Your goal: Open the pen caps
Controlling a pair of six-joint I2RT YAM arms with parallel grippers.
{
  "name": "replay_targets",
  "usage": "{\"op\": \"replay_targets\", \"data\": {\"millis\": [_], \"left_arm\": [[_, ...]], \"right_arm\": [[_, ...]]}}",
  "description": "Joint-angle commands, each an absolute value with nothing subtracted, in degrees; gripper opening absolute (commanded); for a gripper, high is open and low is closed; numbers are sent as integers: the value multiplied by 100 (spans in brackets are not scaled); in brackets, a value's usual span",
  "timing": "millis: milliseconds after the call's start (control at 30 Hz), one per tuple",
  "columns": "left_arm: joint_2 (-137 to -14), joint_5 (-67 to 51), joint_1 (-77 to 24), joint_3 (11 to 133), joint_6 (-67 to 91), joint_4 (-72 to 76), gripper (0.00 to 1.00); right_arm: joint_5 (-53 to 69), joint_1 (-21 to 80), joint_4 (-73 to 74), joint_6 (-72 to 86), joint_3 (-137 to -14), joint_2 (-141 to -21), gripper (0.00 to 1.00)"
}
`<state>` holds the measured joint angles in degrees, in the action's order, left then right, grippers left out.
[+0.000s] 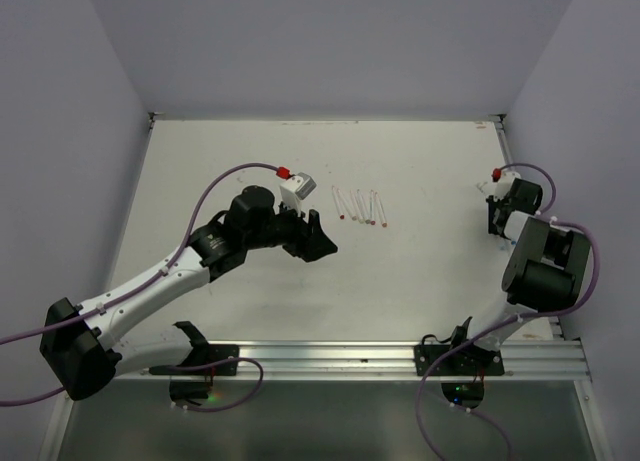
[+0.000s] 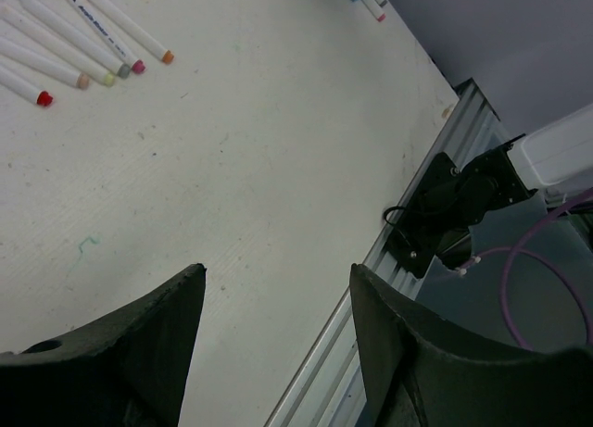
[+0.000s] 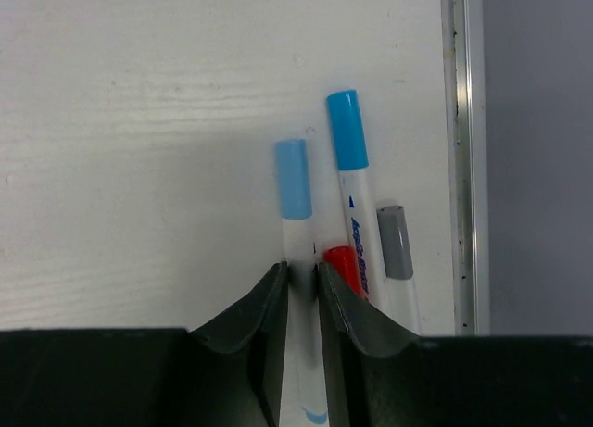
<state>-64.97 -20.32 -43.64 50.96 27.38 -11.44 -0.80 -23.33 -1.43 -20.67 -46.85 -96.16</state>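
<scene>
White slim pen barrel, cylindrical light-blue cap, pinched by right tool; left tool spread.

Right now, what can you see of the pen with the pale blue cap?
The pen is thin, with a clear-white plastic barrel and a pale blue cap, still on. It lies flat on the white table, cap pointing away from the wrist. The right arm's jaws stand on either side of its barrel and appear to press it.

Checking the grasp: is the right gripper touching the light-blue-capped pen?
Touching. Right wrist view: the right gripper has its fingers flanking the light-blue-capped pen barrel with no visible gap.
</scene>
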Motion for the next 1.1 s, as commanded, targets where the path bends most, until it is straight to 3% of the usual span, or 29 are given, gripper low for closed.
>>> {"op": "replay_targets", "data": {"millis": [0, 233, 467, 800, 1067], "left_arm": [[-6513, -1995, -4368, 5150, 2646, -1037, 67], [-6531, -2109, -4368, 5124, 2795, -862, 67], [-6416, -1978, -4368, 5028, 2856, -791, 67], [-6741, -1626, -4298, 5247, 3067, -914, 67], [-7346, -1924, -3815, 5291, 3594, -484, 66]], "right_arm": [[88, -2364, 658, -2144, -4631, -10195, 23], [158, -2364, 782, -2303, -4737, -10134, 0], [159, -1909, 957, -2549, -4939, -9870, 0], [-781, -740, 1678, -1170, -6274, -9800, 0], [-309, 200, 2109, -223, -6214, -8686, 0]]}}
